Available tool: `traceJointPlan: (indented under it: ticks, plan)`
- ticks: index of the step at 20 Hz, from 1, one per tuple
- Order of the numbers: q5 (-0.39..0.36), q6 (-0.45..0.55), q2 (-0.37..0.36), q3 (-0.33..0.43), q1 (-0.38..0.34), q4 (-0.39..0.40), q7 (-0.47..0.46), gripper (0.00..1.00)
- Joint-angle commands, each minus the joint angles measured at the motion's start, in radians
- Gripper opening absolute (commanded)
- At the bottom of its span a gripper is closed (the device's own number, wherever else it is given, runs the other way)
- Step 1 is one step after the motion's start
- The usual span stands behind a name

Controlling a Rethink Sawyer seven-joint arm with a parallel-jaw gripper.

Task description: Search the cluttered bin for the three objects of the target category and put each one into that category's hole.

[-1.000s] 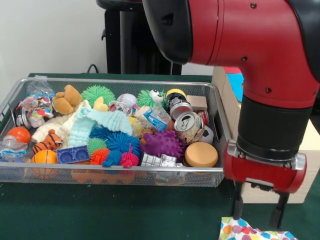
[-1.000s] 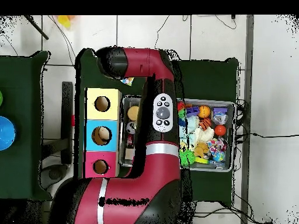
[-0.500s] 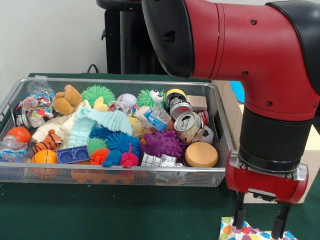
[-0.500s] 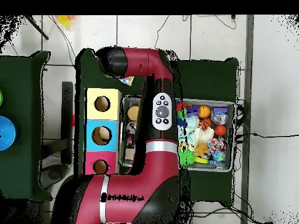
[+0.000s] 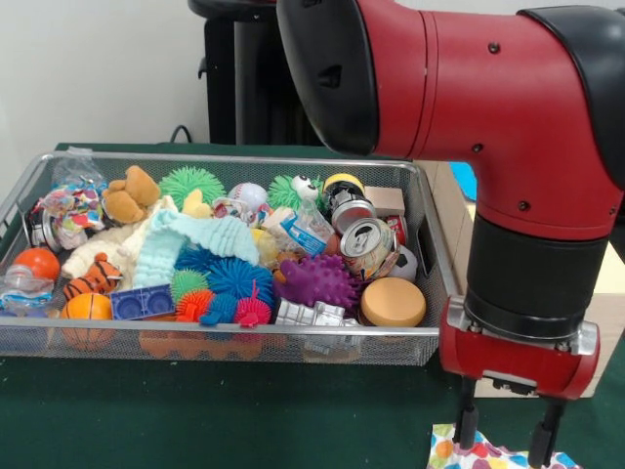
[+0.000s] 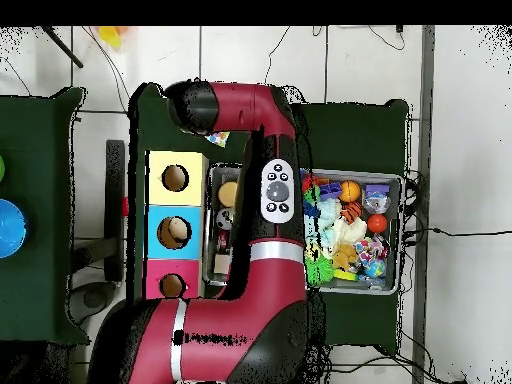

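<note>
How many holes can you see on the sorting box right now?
3, in the overhead view: yellow section hole, blue section hole, pink section hole. None look hidden.

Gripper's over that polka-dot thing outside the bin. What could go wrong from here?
1. The open gripper is still well above the polka-dot item, over its upper edge, so lowering and closing here may pinch only a corner and drop it.
2. The item lies flat on the green table; the fingertips might scrape the cloth.
3. The wire bin stands close beside the wrist, so a sideways lift could knock it.
</note>
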Motion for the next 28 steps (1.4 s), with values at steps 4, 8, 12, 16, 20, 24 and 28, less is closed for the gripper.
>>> traceJointPlan:
  ticks: [4, 8, 12, 16, 20, 24, 28]
  plan:
    - [-0.034, 0.012, 0.041, 0.071, -0.044, 0.052, -0.105, 1.0]
    - [-0.034, 0.009, 0.055, 0.076, -0.045, 0.037, -0.105, 1.0]
    - [-0.033, 0.009, 0.054, 0.076, -0.045, 0.041, -0.107, 1.0]
    - [-0.033, 0.022, 0.055, 0.075, -0.043, 0.03, -0.113, 1.0]
    - [-0.035, 0.026, 0.056, 0.075, -0.041, 0.027, -0.115, 1.0]
    - [-0.04, 0.007, 0.075, 0.082, -0.039, 0.007, -0.121, 1.0]
    - [-0.03, 0.014, 0.101, 0.102, -0.04, -0.015, -0.124, 1.0]
